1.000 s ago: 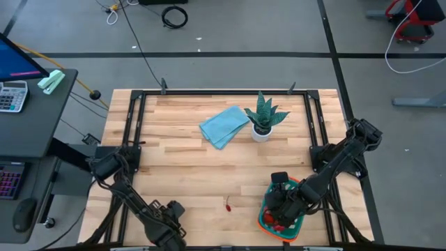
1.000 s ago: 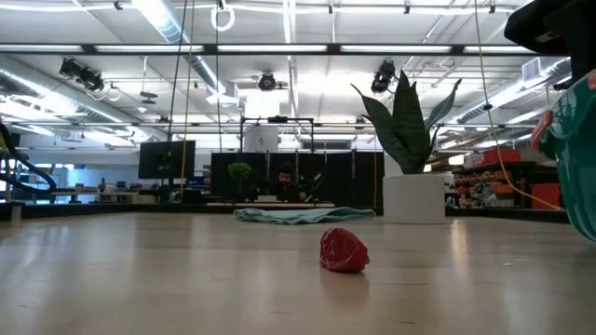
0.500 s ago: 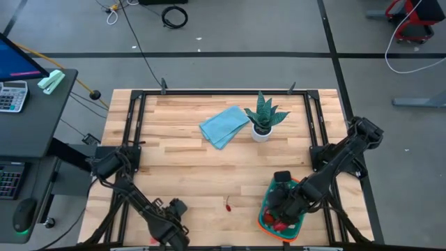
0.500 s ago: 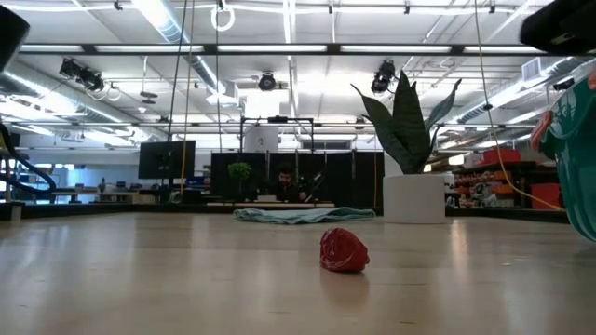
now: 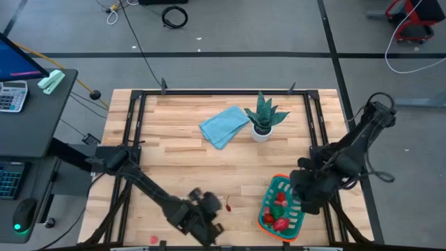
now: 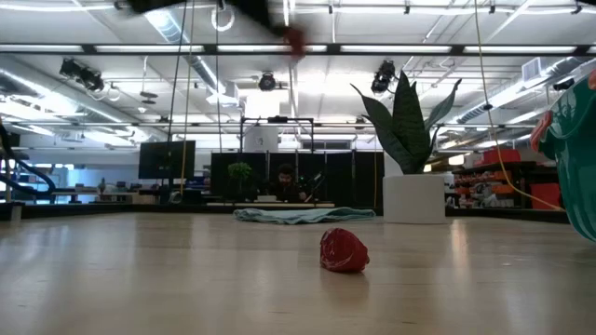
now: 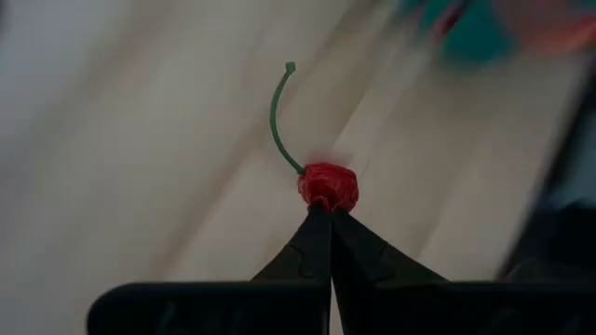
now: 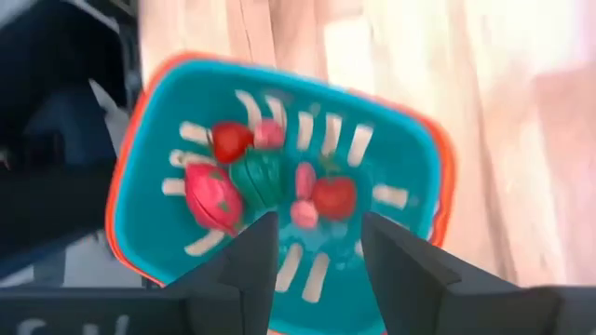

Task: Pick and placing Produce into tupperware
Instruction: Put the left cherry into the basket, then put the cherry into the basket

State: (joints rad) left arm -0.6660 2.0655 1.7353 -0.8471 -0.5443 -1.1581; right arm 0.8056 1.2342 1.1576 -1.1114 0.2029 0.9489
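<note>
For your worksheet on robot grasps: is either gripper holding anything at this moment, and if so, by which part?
Only the left one holds anything. The left gripper is shut on the round part of a red cherry. The right gripper is open above the teal tupperware.

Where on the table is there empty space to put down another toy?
The widest bare wood lies between the blue cloth and the little red cherry. Another bare strip runs right of the potted plant. The near right corner is crowded: the teal tupperware holds produce, with the right gripper beside it.
</note>
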